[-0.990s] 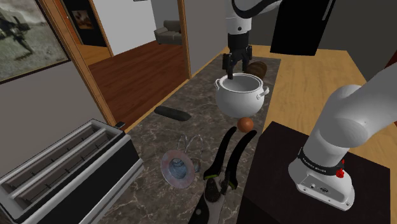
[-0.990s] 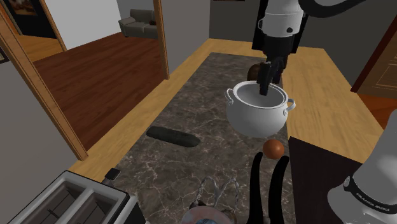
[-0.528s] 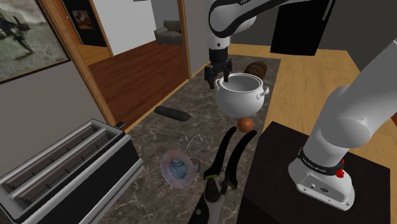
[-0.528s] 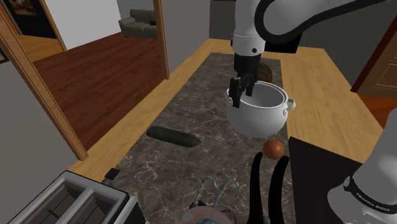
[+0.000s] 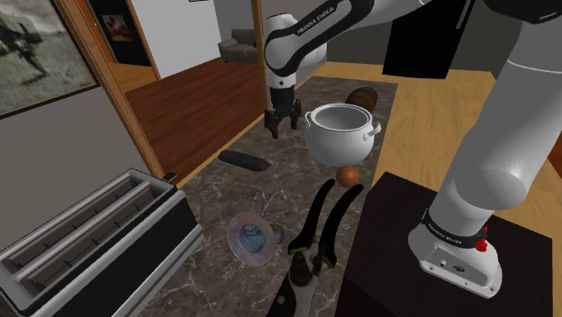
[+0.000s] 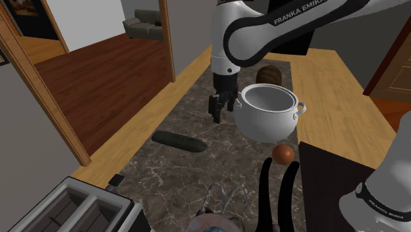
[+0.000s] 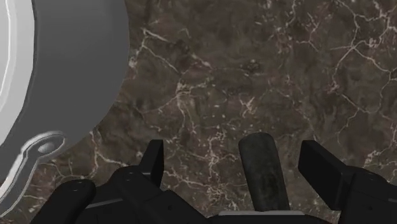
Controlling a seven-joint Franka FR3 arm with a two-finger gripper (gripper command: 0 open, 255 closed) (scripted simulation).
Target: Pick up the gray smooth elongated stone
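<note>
The dark grey stone (image 6: 178,141) is lying near the counter's (image 6: 168,176) doorway-side edge, long axis roughly across the counter. I'm hovering the gripper (image 6: 219,113), fingers apart, beside the white pot (image 6: 267,118); the stone is sitting toaster-ward (image 6: 85,209) of it.

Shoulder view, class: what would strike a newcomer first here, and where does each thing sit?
A black gripper hangs open above the marble counter, just left of a big white pot in the shoulder view. A dark long stone lies near the counter's left edge, and a toaster stands at lower left.
</note>
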